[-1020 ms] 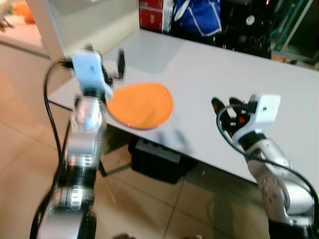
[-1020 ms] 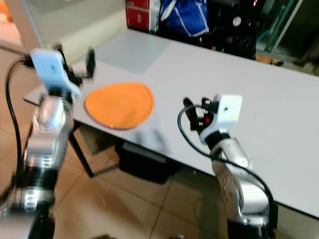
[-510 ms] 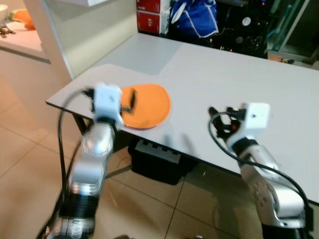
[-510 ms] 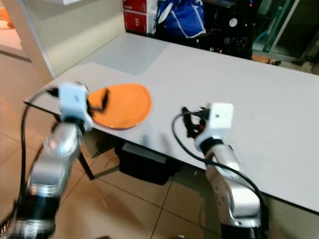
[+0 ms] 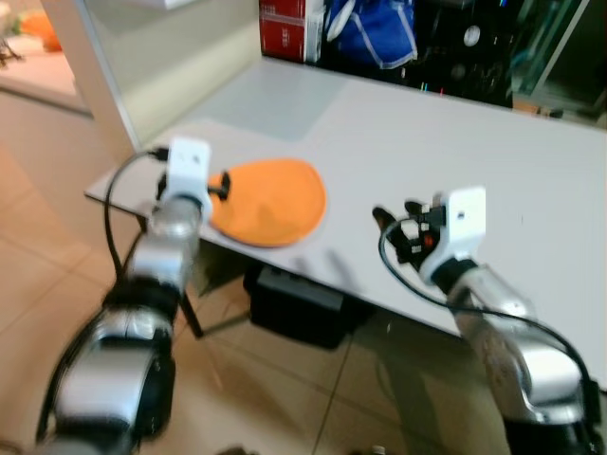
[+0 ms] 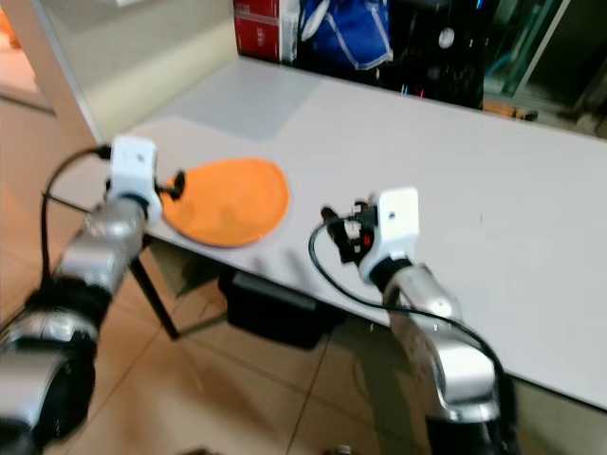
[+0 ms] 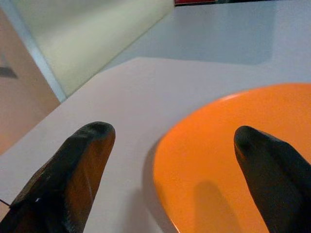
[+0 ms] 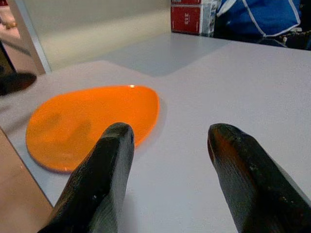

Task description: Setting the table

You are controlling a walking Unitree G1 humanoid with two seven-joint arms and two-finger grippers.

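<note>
An orange plate [image 5: 270, 200] lies flat near the front left corner of the grey table [image 5: 446, 152]. My left gripper [image 5: 220, 183] is at the plate's left rim, low over the tabletop. In the left wrist view its fingers [image 7: 73, 170] stand wide open with the plate's edge [image 7: 233, 165] between them, and nothing is held. My right gripper [image 5: 396, 226] hovers at the table's front edge, right of the plate. The right wrist view has its fingers [image 8: 99, 179] open and empty, pointing toward the plate [image 8: 92, 124].
Red boxes [image 5: 292, 28] and a blue bag [image 5: 372, 30] stand at the table's far side beside dark equipment [image 5: 474, 52]. A pale wall panel [image 5: 142, 57] rises at the left. A black box [image 5: 303, 303] sits on the tiled floor under the table.
My left arm has dropped from above the table's corner and its gripper has come down to the plate's left rim. The right gripper has shifted slightly left. The camera has moved a little.
</note>
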